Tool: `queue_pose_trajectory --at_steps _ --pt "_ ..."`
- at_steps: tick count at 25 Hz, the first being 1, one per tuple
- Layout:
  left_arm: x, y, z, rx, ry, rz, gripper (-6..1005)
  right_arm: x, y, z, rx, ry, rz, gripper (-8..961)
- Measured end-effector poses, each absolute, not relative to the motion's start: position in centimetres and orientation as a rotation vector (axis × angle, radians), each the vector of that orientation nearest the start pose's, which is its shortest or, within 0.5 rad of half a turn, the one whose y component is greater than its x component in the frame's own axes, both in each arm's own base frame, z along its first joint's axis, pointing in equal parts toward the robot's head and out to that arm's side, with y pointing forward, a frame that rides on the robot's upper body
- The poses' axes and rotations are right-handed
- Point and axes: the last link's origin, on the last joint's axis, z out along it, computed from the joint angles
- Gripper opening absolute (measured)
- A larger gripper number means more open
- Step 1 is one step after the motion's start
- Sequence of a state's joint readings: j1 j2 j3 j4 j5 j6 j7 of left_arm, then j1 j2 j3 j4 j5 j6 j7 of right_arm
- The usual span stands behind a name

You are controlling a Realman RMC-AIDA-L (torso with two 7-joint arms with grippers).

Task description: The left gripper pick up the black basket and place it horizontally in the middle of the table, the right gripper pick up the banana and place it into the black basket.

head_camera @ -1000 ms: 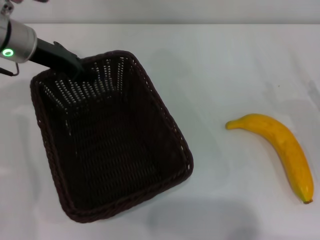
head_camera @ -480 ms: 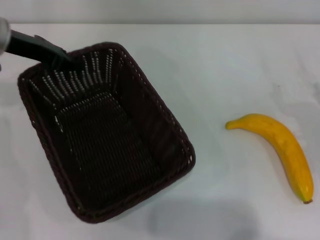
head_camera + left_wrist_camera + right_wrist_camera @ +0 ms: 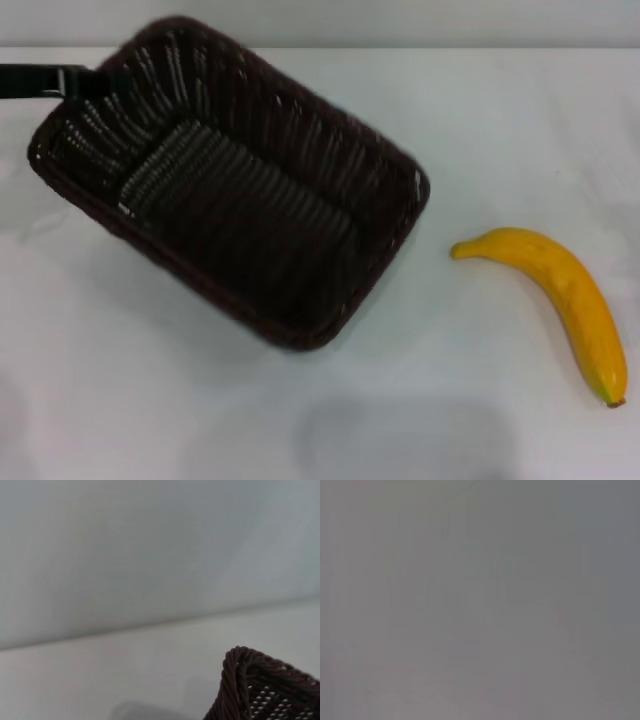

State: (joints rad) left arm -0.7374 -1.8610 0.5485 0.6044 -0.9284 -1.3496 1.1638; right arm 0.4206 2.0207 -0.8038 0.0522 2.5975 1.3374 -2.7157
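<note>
On the left half of the white desk [image 3: 480,120], I have the black wicker basket [image 3: 240,220] gripped at its far left rim by my left gripper [image 3: 85,82], whose black fingers are clamped on the braided edge. I judge the basket lifted and tilted, its long side running diagonally, so I am mid-way through the first step: carrying it toward the middle of the desk. My left wrist view shows only one braided corner of the basket [image 3: 245,680] against the pale desk. The basket holds nothing. The banana [image 3: 560,300] lies on the right side of the desk, well apart from the basket, untouched. Next I need to swing the basket level and horizontal, set it down centrally, then release. My right gripper is out of sight.
</note>
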Motion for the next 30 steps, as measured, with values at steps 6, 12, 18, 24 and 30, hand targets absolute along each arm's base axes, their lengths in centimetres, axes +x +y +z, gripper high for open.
queue_pose_trajectory --at_steps 6,12,18,24,30 --pt "-28.6 41.1 10.3 -2.154 -1.307 -0.742 199 37.4 31.1 5.2 -1.415 0.616 0.796 870" --pt "-30.4 40.4 8.2 -1.917 -1.435 -0.918 202 36.9 31.9 6.5 -1.418 0.548 0.795 870" --pt "-30.7 39.6 4.2 -1.808 -1.542 -0.992 214 36.5 32.6 7.3 -1.428 0.466 0.744 870" --pt "-30.2 39.2 1.6 -1.799 -1.628 -1.01 226 36.0 33.3 7.7 -1.437 0.402 0.705 870" --pt "-30.1 38.3 0.6 -1.795 -1.717 -1.06 238 36.0 33.4 7.9 -1.442 0.369 0.676 870"
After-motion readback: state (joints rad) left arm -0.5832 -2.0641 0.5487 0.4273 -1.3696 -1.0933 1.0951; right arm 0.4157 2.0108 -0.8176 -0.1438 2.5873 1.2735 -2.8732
